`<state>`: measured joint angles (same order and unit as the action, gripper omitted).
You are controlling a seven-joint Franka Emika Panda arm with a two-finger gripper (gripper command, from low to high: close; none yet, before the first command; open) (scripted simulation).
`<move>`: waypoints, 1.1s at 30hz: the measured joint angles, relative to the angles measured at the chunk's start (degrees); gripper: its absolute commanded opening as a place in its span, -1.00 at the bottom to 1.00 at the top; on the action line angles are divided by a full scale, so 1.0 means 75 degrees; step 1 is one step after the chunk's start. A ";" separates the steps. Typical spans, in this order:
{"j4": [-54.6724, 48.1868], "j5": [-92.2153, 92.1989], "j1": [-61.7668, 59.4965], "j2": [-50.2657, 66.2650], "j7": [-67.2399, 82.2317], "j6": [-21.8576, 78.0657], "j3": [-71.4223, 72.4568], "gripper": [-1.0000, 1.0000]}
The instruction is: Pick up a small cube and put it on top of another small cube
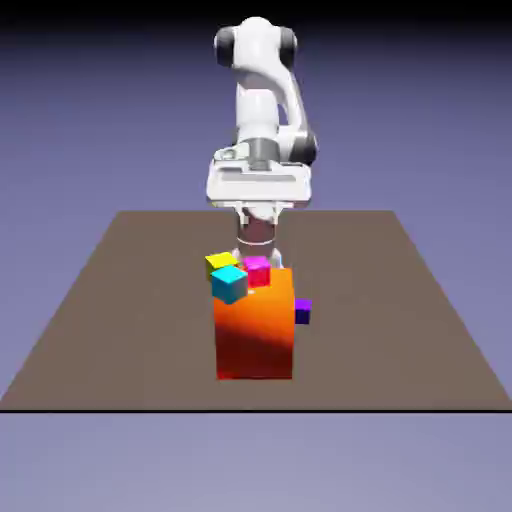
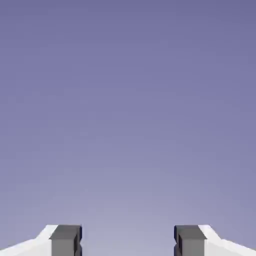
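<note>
A single big orange block (image 1: 255,322) stands nearest the camera on the brown table (image 1: 120,320), and everything else is placed around it. One small purple cube (image 1: 302,311), a plain deep-violet cube dwarfed by the block, sits on the table touching or just beside the block's side toward the exterior view's right, about halfway up the block as seen. One cyan cube (image 1: 228,284) shows at the block's upper corner toward the exterior view's left; one magenta-pink cube (image 1: 257,270) shows at the block's top edge beside it; one yellow cube (image 1: 220,263) lies just behind the cyan one. Whether these three rest on the block or behind it cannot be told. Farther back rises the one white arm (image 1: 258,110), its hand above and behind the block. Both views show the gripper, the hand view up close: two grey fingertips (image 2: 65,240) set wide apart, nothing between them but blue-violet backdrop. Only the exterior view shows the cubes.
</note>
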<state>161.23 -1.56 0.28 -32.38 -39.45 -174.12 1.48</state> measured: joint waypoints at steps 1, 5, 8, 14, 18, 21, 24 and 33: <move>0.0025 -0.0172 -0.0045 0.0031 0.0332 -0.0012 0.0164 0.00; 0.0124 -0.0862 -0.0223 0.0155 0.1661 -0.0060 0.0820 0.00; 0.0199 -0.1378 -0.0357 0.0247 0.2658 -0.0096 0.1311 0.00; 0.0348 -0.2412 -0.0625 0.0433 0.4651 -0.0168 0.2295 0.00; 0.0448 -0.3102 -0.0804 0.0557 0.5980 -0.0216 0.2950 0.00; 0.0522 -0.3619 -0.0937 0.0649 0.6977 -0.0252 0.3442 0.00; 0.0597 -0.4135 -0.1071 0.0742 0.7974 -0.0288 0.3934 0.00; 0.0821 -0.5686 -0.1473 0.1020 1.0964 -0.0396 0.5409 0.00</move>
<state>167.38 -44.20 -10.76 -24.73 42.78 -177.09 42.05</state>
